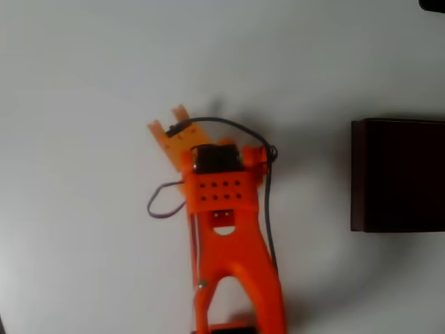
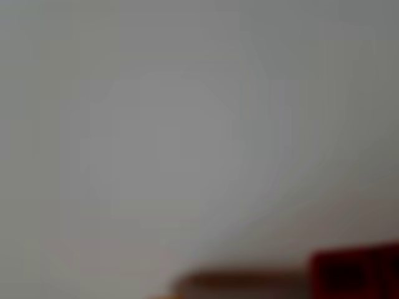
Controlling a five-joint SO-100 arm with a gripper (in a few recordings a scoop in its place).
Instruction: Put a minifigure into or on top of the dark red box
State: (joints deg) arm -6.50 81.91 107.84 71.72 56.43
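- Overhead view: the orange arm (image 1: pixel 233 278) comes in from the bottom edge and reaches up the middle of the white table (image 1: pixel 83 83).
- The gripper (image 1: pixel 170 120) sits at the arm's upper end, pointing down at the table. Two orange bracket prongs show side by side with a small gap between them.
- Jaws: hidden under the hand from above. Whether they are fully closed, I cannot tell.
- A black motor block (image 1: pixel 215 156) sits on the wrist, just below the prongs. A dark cable (image 1: pixel 268 209) loops from the gripper's top, round the right side of the wrist and down along the arm. A second small wire loop (image 1: pixel 158 203) hangs off the left side.
- The dark red box (image 1: pixel 398 175) stands at the right edge of the overhead view, well apart from the gripper. It has thin maroon walls and a nearly black inside, and it is cut off by the picture's edge.
- Minifigure: I cannot make it out on the table or at the fingertips.
- Wrist view: heavily blurred, mostly pale grey surface. A dark red blocky shape (image 2: pixel 355 271) sits in the lower right corner, probably the box, though too blurred to be sure. A brownish smear (image 2: pixel 237 283) lies along the bottom edge just left of it; I cannot identify it.
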